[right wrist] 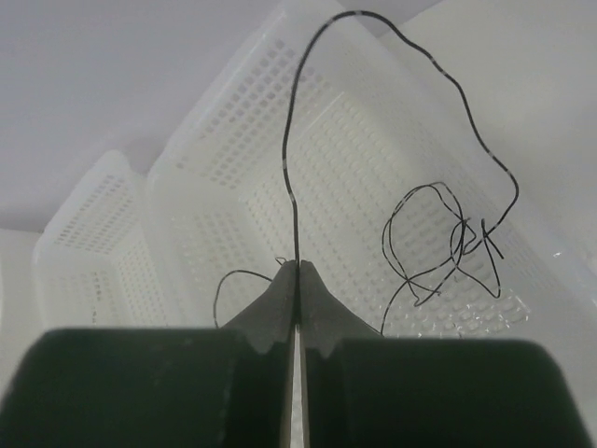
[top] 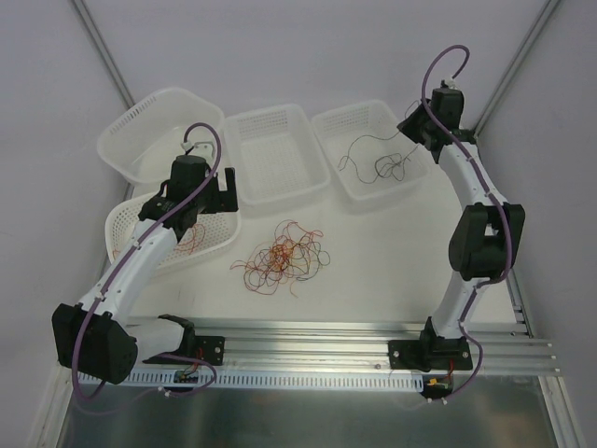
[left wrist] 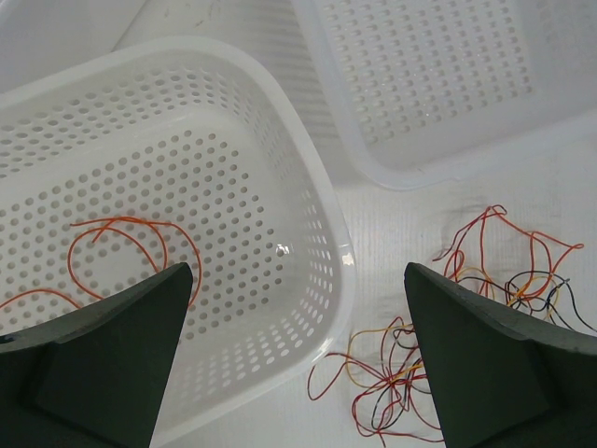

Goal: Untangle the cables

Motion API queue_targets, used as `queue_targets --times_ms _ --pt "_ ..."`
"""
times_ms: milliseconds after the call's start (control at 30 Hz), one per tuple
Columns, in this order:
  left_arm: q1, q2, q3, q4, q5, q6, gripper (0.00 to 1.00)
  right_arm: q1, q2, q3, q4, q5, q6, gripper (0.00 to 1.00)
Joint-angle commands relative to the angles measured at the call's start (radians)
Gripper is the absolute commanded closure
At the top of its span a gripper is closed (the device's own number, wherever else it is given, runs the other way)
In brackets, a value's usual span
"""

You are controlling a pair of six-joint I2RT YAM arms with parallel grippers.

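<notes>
A loose knot of hair-thin red, orange and black cables [top: 283, 254] lies on the table [top: 392, 266], just right of the left tool [left wrist: 294, 277]. That tool gapes wide above a near basket [left wrist: 322, 219] holding one orange cable [left wrist: 121, 220]. Farther off, the right tool [right wrist: 297, 271] is pinched on a black cable [right wrist: 295, 224] that loops down into the far basket [right wrist: 233, 149].

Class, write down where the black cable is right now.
In the top view it is far right: the black cable trails into the rightmost basket, one part pinched in the shut right gripper.
</notes>
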Motion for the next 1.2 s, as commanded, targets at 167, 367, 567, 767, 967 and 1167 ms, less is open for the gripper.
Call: queue_targets --times_ms 167,367,567,767,967,1167 --pt "0.015 0.004 -0.008 0.022 0.019 -0.004 0.01 0.045 0.156 0.017 -0.103 -0.144 -0.004 0.99" --pt "0.013 0.005 -0.008 0.022 0.021 -0.004 0.01 0.061 0.248 0.081 -0.256 -0.187 -0.073 0.99" --pt "0.015 0.005 -0.009 0.02 0.027 -0.005 0.01 0.066 0.279 0.15 -0.417 -0.149 -0.147 0.98" --pt "0.013 0.007 -0.008 0.022 0.044 -0.009 0.01 0.065 0.265 0.232 -0.6 -0.049 -0.199 0.93" --pt "0.013 0.01 -0.005 0.02 0.073 -0.015 0.01 0.071 0.21 0.241 -0.688 -0.102 -0.256 0.87" --pt "0.013 0.01 -0.005 0.02 0.1 -0.022 0.01 0.095 0.135 0.217 -0.706 -0.107 -0.317 0.73"
